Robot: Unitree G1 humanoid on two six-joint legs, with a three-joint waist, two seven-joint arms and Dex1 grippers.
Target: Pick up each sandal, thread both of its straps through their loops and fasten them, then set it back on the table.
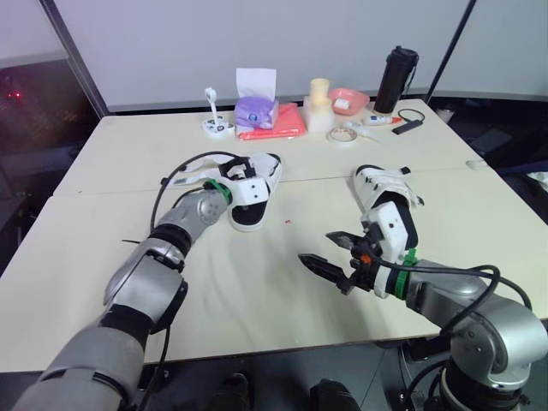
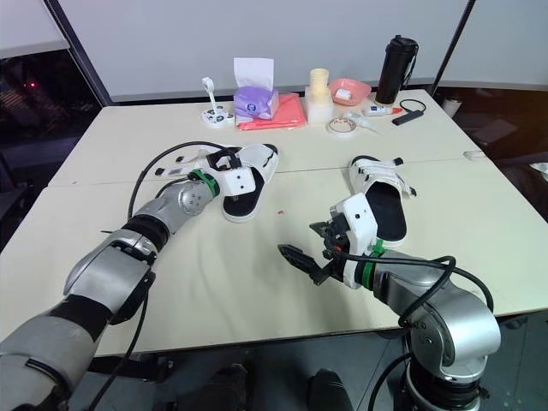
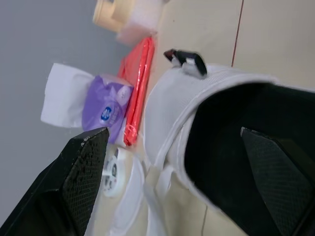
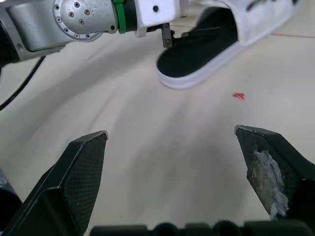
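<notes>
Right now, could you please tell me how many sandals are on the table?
2. One sandal lies left of centre at the left gripper; the other sandal lies to the right, beyond the right gripper.

- table point(image 1: 257, 291) — cream top, smooth, matt
- sandal point(image 4: 197, 61) — matt black footbed, smooth white sole edge, white woven-look strap
- fingers point(image 4: 81, 177) of right gripper point(image 4: 170, 132) — matt black, fine cross-hatched texture
- tissue pack point(image 3: 106, 110) — glossy purple plastic wrap, white paper
</notes>
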